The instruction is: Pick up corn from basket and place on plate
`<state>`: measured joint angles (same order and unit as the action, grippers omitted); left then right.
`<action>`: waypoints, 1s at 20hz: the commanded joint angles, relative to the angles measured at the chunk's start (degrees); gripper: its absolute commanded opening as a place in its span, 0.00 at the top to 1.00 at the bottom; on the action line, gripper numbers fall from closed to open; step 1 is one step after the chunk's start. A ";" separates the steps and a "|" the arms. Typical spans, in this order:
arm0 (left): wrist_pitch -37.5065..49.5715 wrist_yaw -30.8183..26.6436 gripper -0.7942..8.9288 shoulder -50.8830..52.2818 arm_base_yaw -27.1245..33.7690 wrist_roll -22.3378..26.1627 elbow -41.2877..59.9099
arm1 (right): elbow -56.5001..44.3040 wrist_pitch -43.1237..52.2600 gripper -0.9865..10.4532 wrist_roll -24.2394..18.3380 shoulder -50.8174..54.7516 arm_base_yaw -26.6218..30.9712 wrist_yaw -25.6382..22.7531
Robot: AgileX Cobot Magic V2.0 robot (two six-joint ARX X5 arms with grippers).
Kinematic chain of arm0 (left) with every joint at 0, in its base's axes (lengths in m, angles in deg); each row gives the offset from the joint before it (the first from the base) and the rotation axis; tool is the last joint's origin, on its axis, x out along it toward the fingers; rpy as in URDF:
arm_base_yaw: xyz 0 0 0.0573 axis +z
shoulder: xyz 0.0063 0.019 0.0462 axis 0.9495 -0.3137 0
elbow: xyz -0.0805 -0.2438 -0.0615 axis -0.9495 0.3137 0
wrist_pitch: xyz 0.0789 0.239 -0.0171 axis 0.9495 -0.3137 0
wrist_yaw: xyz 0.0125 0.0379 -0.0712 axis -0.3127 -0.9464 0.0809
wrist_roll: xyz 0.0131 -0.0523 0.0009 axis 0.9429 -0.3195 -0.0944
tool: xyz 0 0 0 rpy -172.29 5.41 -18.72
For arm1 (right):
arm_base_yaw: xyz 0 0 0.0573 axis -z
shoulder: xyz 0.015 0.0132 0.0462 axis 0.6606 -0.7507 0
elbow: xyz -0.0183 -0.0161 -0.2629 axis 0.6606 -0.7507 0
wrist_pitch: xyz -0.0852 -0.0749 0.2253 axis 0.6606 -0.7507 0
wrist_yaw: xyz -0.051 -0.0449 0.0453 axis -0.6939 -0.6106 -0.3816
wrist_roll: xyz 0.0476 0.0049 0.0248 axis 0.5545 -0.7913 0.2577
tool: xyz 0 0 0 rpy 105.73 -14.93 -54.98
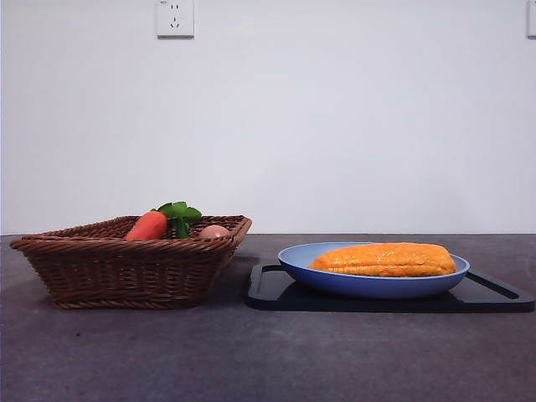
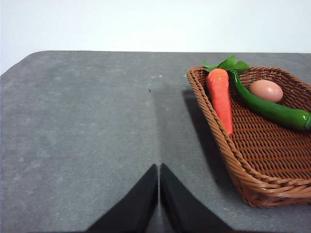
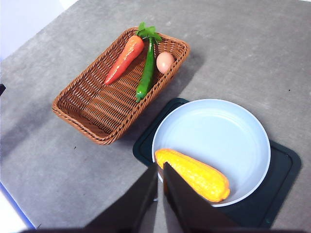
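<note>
The orange-yellow corn (image 1: 385, 260) (image 3: 193, 174) lies flat in the light-blue plate (image 1: 368, 285) (image 3: 214, 131), along one side of it. The brown wicker basket (image 1: 126, 268) (image 2: 272, 155) (image 3: 92, 97) stands to the plate's left in the front view. My left gripper (image 2: 159, 167) is shut and empty over bare table beside the basket. My right gripper (image 3: 160, 167) is shut and empty, high above the plate's edge near the corn. Neither arm shows in the front view.
A red-orange carrot (image 1: 148, 224) (image 2: 221, 97) (image 3: 124, 58), a green pepper (image 2: 272, 109) (image 3: 146, 73) and a pinkish egg (image 1: 213, 231) (image 2: 266, 90) (image 3: 165, 61) lie in the basket. The plate rests on a flat black tray (image 1: 268, 293) (image 3: 282, 170). A wall stands behind the grey table (image 1: 251, 360).
</note>
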<state>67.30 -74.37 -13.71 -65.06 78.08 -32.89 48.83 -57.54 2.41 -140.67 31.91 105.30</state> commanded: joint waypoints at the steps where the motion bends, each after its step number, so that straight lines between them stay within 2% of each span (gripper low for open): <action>1: -0.09 -0.15 0.91 0.09 0.20 -0.26 1.62 | 1.05 0.52 0.91 -0.46 -0.48 -0.15 0.02; 5: -0.09 -0.15 0.91 0.09 0.20 -0.26 1.62 | 1.05 0.63 0.91 -0.77 -0.48 -0.15 -0.02; 7: -0.07 -0.13 0.91 0.09 0.20 -0.26 1.62 | 1.05 1.79 0.91 -2.71 0.00 0.63 -0.92; 11: -0.02 -0.15 0.91 0.09 0.20 -0.26 1.62 | -2.10 10.16 0.91 -5.95 4.68 5.46 -2.91; 16: 0.44 -0.15 0.91 0.09 0.20 -0.26 1.62 | -21.70 31.23 0.91 -3.76 18.71 12.31 -2.99; 20: 0.44 -0.15 0.91 0.09 0.20 -0.28 1.62 | -35.41 44.48 0.91 -3.21 28.17 14.29 -3.67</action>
<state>67.32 -74.37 -13.71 -65.06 78.08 -32.89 14.93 -15.58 -1.61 -113.28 46.01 101.84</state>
